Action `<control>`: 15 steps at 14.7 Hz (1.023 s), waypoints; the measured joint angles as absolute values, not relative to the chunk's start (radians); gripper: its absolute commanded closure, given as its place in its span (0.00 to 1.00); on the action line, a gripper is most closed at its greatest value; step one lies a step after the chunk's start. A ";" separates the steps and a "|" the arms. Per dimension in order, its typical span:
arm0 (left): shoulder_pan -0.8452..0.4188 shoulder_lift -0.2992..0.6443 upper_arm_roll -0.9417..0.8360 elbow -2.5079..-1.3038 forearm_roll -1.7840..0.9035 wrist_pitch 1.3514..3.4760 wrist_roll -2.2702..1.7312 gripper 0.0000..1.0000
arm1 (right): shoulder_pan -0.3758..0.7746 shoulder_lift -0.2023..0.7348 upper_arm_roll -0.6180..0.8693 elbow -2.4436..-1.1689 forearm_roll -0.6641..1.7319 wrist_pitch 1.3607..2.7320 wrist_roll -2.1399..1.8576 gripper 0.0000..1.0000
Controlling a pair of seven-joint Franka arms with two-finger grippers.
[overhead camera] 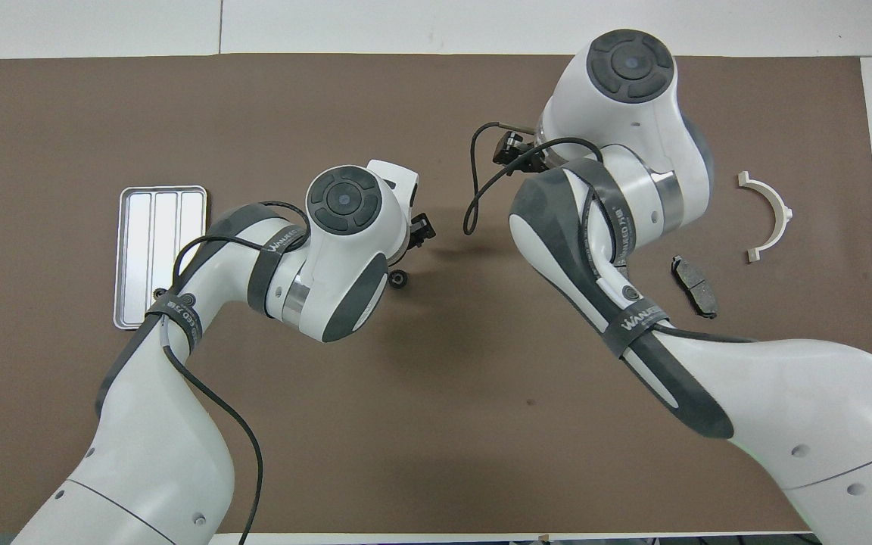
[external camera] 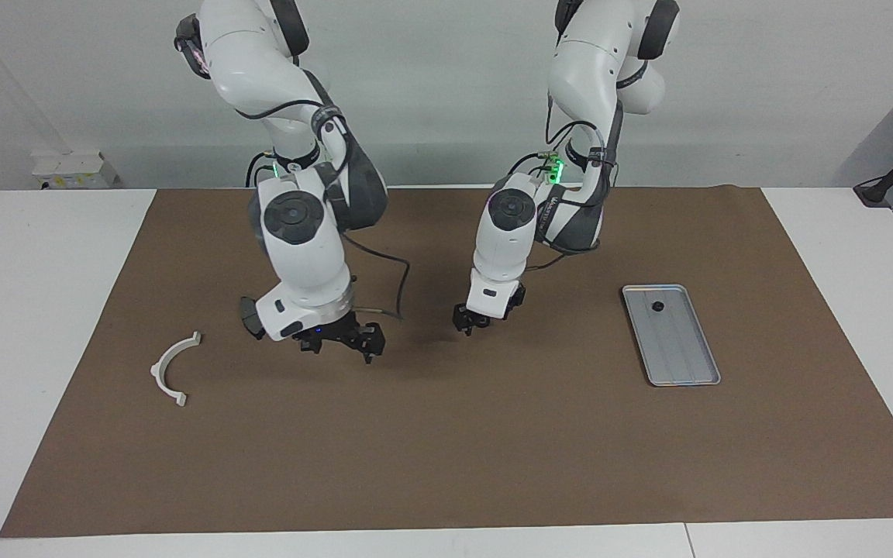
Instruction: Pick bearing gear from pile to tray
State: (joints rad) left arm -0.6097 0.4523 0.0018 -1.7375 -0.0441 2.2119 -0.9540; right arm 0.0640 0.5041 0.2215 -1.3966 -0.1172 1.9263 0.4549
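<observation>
Just beside the left gripper, on the side toward the robots, a small black ring is seen lying flat on the brown mat. Being round, it offers no long axis to be matched. The left gripper is judged much the nearer; the right gripper is held over bare mat, well apart from the ring. A second small black piece is already seen in the tray. From across the table the ring is hidden by the left hand, and a dark brake pad is largely covered by the right hand. Both grippers are spread.
</observation>
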 measured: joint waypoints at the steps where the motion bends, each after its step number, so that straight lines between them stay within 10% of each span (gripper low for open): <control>1: -0.611 0.452 0.002 -1.742 -0.044 2.213 -0.954 0.19 | 0.037 0.484 0.221 -1.411 -0.110 1.924 0.381 0.00; 11: -0.638 0.453 0.001 -1.806 -0.044 2.260 -0.959 0.29 | -0.010 0.170 0.082 -1.577 -0.045 1.768 0.000 0.00; 15: -0.638 0.452 0.001 -1.812 -0.044 2.266 -0.960 0.66 | 0.015 0.067 0.014 -1.581 -0.043 1.657 -0.070 0.00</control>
